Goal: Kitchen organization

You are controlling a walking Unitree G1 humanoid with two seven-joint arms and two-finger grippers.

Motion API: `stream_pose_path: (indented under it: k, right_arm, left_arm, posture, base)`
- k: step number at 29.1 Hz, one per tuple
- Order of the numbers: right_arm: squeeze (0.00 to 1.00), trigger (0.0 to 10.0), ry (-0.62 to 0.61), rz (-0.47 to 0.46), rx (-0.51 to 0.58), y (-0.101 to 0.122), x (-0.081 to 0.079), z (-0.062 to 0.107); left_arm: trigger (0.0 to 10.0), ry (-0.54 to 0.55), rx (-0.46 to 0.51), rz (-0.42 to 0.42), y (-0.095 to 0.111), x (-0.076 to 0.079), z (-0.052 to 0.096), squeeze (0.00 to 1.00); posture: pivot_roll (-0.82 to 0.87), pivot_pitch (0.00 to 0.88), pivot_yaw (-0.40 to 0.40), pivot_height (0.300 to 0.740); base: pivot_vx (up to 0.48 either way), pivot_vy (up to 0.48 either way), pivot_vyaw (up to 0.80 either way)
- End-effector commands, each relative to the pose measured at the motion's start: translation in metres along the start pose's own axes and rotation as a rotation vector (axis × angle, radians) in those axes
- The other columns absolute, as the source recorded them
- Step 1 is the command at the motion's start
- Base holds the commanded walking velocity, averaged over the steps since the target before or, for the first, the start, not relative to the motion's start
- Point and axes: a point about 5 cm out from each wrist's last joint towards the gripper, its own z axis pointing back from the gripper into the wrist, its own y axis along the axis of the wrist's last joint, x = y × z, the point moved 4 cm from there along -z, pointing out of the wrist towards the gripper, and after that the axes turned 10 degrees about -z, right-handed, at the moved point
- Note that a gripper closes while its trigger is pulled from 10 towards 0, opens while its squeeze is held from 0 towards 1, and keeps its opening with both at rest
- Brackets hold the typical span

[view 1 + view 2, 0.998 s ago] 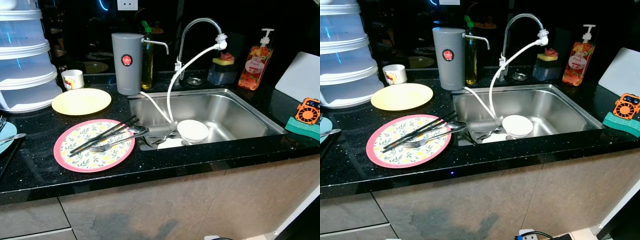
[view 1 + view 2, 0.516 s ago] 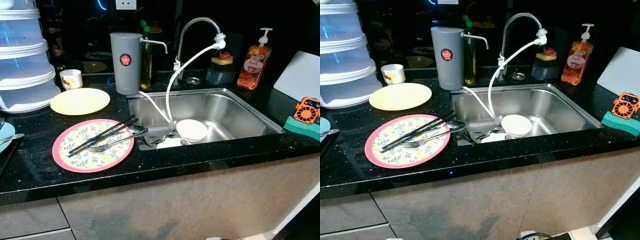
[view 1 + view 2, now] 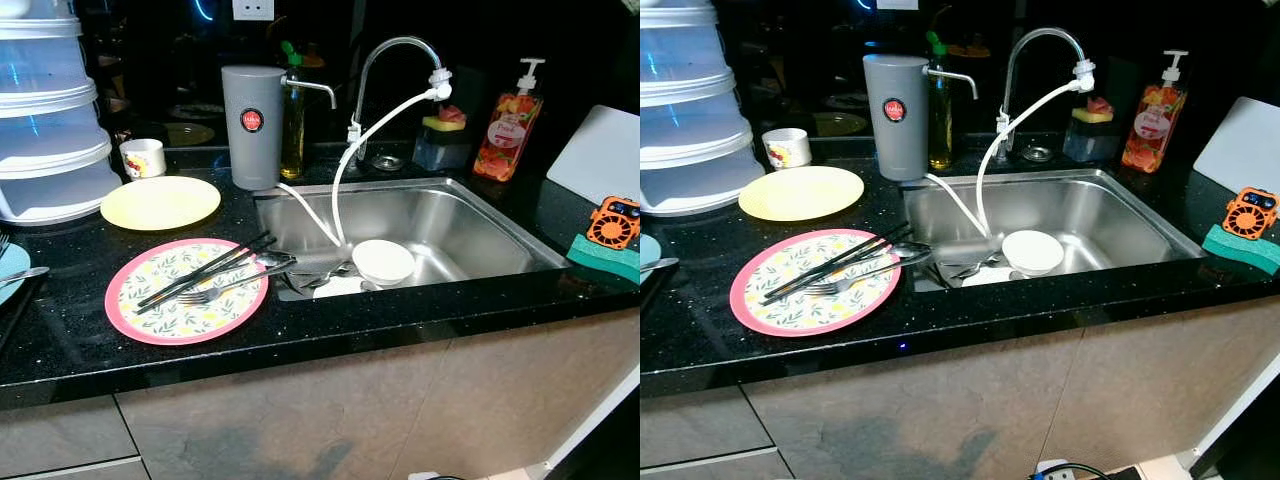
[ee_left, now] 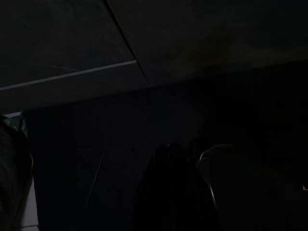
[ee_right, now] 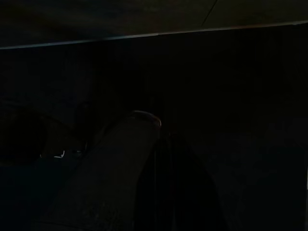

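Observation:
A pink-rimmed floral plate lies on the black counter left of the sink. Black chopsticks, a fork and a spoon rest across it. A plain yellow plate sits behind it. In the steel sink a white bowl sits beside more cutlery. Both arms hang idle in the shade below the counter. The left gripper and the right gripper are dark shapes in their wrist views.
A grey water filter, an oil bottle, the tap with a white hose, a sponge holder and a soap dispenser line the back. Stacked clear containers and a small cup stand left; an orange fan right.
The whole picture has shifted very slightly, so the camera moved. Nothing on the counter or in the sink has moved.

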Motion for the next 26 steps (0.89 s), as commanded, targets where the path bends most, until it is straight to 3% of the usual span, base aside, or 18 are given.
stream_pose_path:
  k: [1,10,14,17,20,22,24,26]
  right_arm:
    - [0.00,10.0,-0.003,-0.009,-0.012,-0.005,0.001,0.001]
    - [0.00,10.0,0.012,0.014,-0.029,-0.011,-0.005,0.000]
    - [0.00,10.0,0.005,-0.034,0.005,-0.006,-0.005,0.000]
    - [0.00,10.0,0.002,0.035,-0.034,-0.014,-0.004,0.001]
    - [0.00,10.0,-0.014,-0.027,0.002,-0.010,0.000,0.001]
    - [0.00,10.0,-0.006,-0.014,-0.005,-0.010,-0.002,0.001]
    - [0.00,10.0,0.020,0.063,-0.046,-0.015,-0.005,0.001]
    - [0.00,10.0,-0.001,-0.008,-0.008,-0.006,-0.001,0.000]
  left_arm:
    - [10.0,-0.008,-0.006,0.005,-0.003,0.005,0.001,0.00]
    - [10.0,-0.020,-0.010,-0.015,-0.003,0.007,0.001,0.00]
    - [10.0,-0.027,0.009,-0.018,0.001,0.006,0.000,0.00]
    - [10.0,-0.006,0.017,-0.006,0.003,-0.004,0.000,0.00]
    - [10.0,-0.025,0.036,-0.032,0.005,-0.002,0.000,0.00]
    - [10.0,-0.005,0.032,-0.012,0.004,-0.004,0.000,0.00]
    - [10.0,0.009,0.016,0.017,0.001,-0.005,0.001,0.00]
    - [10.0,-0.021,0.020,-0.023,0.002,0.001,0.001,0.00]
  posture:
    - [0.04,0.012,-0.036,0.740]
    - [0.02,0.016,-0.003,0.740]
    - [0.04,0.010,-0.031,0.740]
    - [0.04,0.012,-0.016,0.740]
    - [0.06,0.007,-0.034,0.740]
    - [0.06,0.017,-0.035,0.740]
    - [0.04,0.005,-0.019,0.740]
    - [0.06,0.002,-0.048,0.740]
  base:
    - [0.000,0.000,0.00]
    - [0.000,0.000,0.00]
    - [0.000,0.000,0.00]
    - [0.000,0.000,0.00]
    - [0.000,0.000,0.00]
    - [0.000,0.000,0.00]
    - [0.000,0.000,0.00]
    - [0.000,0.000,0.00]
